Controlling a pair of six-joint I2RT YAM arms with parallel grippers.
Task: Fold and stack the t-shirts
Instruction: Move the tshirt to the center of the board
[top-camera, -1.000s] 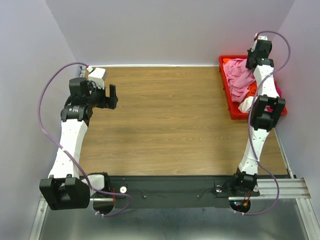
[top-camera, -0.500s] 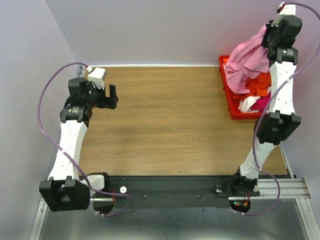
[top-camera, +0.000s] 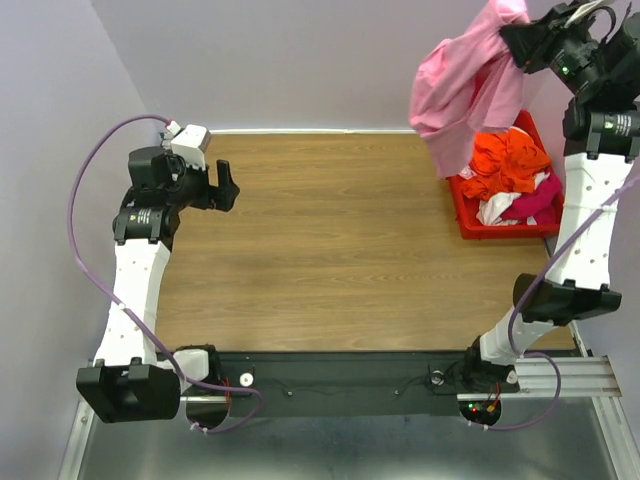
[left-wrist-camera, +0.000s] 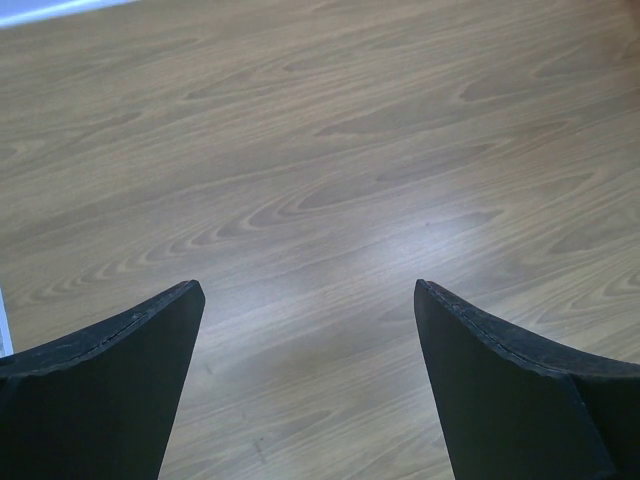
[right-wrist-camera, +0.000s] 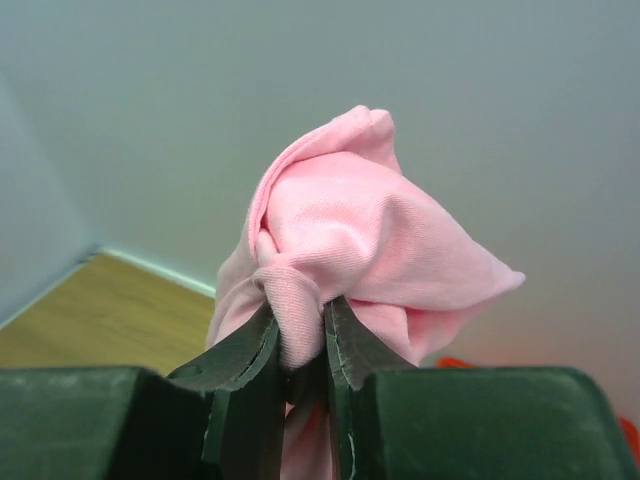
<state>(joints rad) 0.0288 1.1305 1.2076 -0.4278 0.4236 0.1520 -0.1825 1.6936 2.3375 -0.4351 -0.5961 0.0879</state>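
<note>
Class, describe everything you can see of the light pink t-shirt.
The light pink t-shirt is soft cloth, bunched and creased, not spread. The right gripper is shut on a pinched fold at its top; the rest hangs loose in the air by the left edge of the red bin, at the far right corner of the table. Whether its lower end touches the bin cannot be told.

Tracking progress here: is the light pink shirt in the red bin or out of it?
Out. The light pink t-shirt hangs bunched from the right gripper, shut on a fold, high over the red bin.
</note>
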